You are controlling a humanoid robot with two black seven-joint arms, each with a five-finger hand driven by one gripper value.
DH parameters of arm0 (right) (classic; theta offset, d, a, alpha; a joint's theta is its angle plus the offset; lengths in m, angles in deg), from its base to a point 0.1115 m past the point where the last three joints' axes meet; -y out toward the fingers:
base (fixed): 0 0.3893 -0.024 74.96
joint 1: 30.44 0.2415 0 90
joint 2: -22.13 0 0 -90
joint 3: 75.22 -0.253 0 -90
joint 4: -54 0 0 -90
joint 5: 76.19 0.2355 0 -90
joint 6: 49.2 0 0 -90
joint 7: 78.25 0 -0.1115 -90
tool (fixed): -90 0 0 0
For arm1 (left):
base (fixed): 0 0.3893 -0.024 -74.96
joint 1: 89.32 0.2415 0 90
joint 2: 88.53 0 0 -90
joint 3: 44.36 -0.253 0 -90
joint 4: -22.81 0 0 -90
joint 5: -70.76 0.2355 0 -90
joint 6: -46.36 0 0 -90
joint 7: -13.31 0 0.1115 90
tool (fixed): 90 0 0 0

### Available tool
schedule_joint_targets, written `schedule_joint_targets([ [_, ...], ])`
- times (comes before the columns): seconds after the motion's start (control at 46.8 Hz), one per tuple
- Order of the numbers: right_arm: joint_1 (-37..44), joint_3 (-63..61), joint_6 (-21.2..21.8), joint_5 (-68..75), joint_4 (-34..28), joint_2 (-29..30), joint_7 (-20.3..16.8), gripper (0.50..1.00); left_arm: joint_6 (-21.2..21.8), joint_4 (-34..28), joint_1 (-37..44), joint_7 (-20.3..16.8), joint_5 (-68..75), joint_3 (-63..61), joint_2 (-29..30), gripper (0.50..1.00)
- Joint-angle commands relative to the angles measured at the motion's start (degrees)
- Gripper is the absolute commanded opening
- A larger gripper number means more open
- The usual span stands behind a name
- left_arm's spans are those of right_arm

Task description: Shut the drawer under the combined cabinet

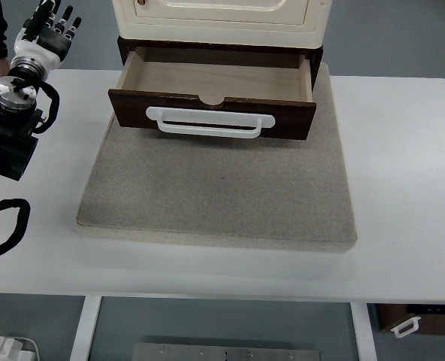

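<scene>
Drawer: the dark brown wooden drawer (212, 113) with a pale, empty inside sits pulled well out from under the cream-coloured cabinet (221, 19), off to the right of the fingers and a bit nearer the camera.

Handle: a white plastic bar handle (210, 122) runs across the drawer front, well apart from the fingertips.

Left hand: the black-and-white robotic left hand (48, 31) hangs at the top left corner, fingers (59, 22) loosely spread and pointing up, holding nothing.

Right hand: not showing at all.

Base: the whole thing sits on a grey, speckled stone-look slab (215, 192) on a white table (403, 188).

How it'll handle: looks like a stiff, light wooden box, so it should slide in with a flat push, though it could jam if shoved at one corner.

Where to push: probably dead centre on the front panel, right on or just beside the handle, so it goes in straight. No gripping needed, honestly.
</scene>
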Motion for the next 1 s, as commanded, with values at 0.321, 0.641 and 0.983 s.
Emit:
schedule_joint_targets([
  [0.321, 0.0, 0.0, 0.0, 0.0, 0.0, 0.0, 0.0, 0.952, -0.4, 0.0, -0.1, 0.3, 0.3, 0.0, 0.3, 1.0],
  [0.641, 0.0, 0.0, 0.0, 0.0, 0.0, 0.0, 0.0, 0.952, -6.6, 0.8, -1.6, 0.4, 0.2, -0.1, 2.6, 1.0],
  [0.983, 0.0, 0.0, 0.0, 0.0, 0.0, 0.0, 0.0, 0.952, -8.3, 0.8, -10.3, 0.3, 0.3, -3.9, 5.4, 1.0],
])
